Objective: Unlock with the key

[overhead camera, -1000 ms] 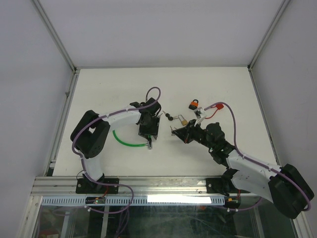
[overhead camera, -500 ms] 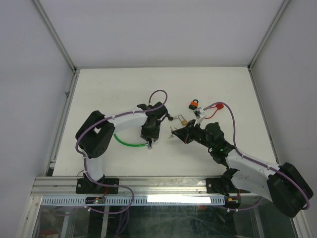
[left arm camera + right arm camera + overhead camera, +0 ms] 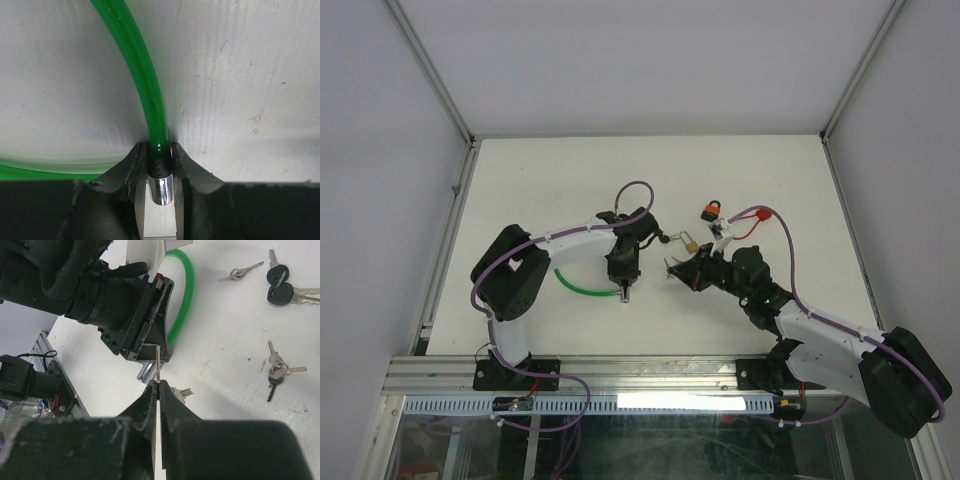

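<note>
jaws on the left clamped the cable lock (image 3: 151, 95) steady so the right jaws, pinched on a key (image 3: 158, 362), could insert it.

Both arms match: the left arm (image 3: 570, 238) and the right arm (image 3: 820, 335) show white shells between bulky black joints. A purple cable (image 3: 638, 186) runs along each one, tied on in places. A tiny green light (image 3: 752, 297) glows on the right arm. Up close, the fingers (image 3: 125, 172) are matte black, wedge-shaped plastic.
</note>
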`<move>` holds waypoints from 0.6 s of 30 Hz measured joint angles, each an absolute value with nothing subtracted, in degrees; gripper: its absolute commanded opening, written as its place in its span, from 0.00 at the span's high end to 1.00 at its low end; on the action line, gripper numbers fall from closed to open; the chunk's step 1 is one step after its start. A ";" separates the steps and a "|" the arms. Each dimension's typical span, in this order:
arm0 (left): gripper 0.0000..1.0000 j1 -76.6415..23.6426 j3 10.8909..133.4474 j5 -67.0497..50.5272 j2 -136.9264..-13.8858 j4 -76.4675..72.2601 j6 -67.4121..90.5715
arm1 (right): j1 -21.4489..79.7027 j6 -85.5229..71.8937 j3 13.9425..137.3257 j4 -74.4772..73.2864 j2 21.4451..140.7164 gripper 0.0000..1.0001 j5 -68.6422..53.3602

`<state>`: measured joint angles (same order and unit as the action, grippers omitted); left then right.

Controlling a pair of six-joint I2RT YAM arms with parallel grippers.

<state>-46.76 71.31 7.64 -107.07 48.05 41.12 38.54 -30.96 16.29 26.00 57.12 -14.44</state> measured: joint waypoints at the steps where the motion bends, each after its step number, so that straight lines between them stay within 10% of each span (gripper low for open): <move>1: 1.00 -46.65 71.31 7.60 -107.04 48.05 41.69 | 38.54 -30.96 16.49 25.45 57.14 1.00 -14.57; 18: 1.00 -40.53 61.52 -0.82 -96.86 32.42 55.46 | 38.54 -33.15 21.43 19.77 59.88 1.00 -20.29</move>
